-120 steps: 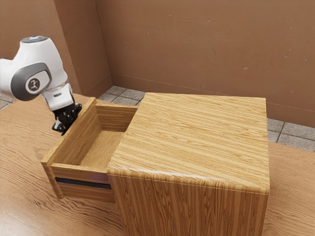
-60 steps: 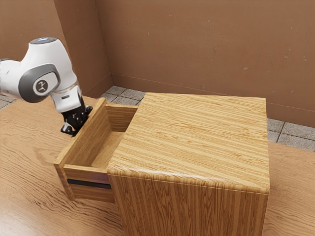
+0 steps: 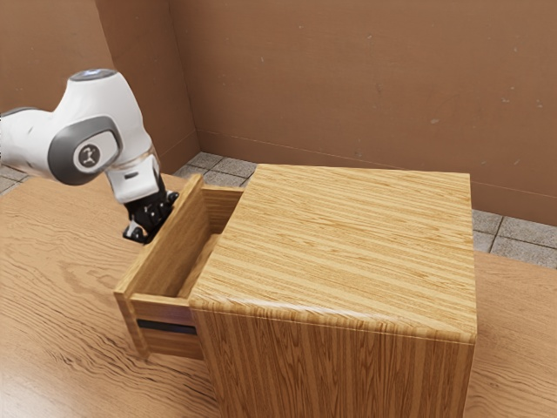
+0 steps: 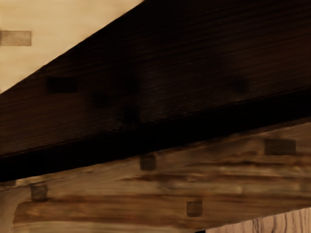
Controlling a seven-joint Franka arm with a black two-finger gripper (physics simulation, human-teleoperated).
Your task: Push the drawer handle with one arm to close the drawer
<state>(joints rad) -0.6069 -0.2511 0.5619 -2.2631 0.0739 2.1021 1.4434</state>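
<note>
In the exterior view the closing push looks under way: the tool (image 3: 144, 232), whether open or closed I cannot tell, is at the outer side of the drawer (image 3: 165, 307), which stands partly out of its wooden cabinet (image 3: 339, 244) on the counter (image 3: 52, 261), and the next move calls for steady pressure straight inward. Against the earlier exterior frames, the drawer sits farther in and the arm (image 3: 100, 131) has advanced with it. The wrist view has a wood-grained surface (image 4: 160, 191), perhaps the drawer's front, beside a dark band (image 4: 160, 133).
</note>
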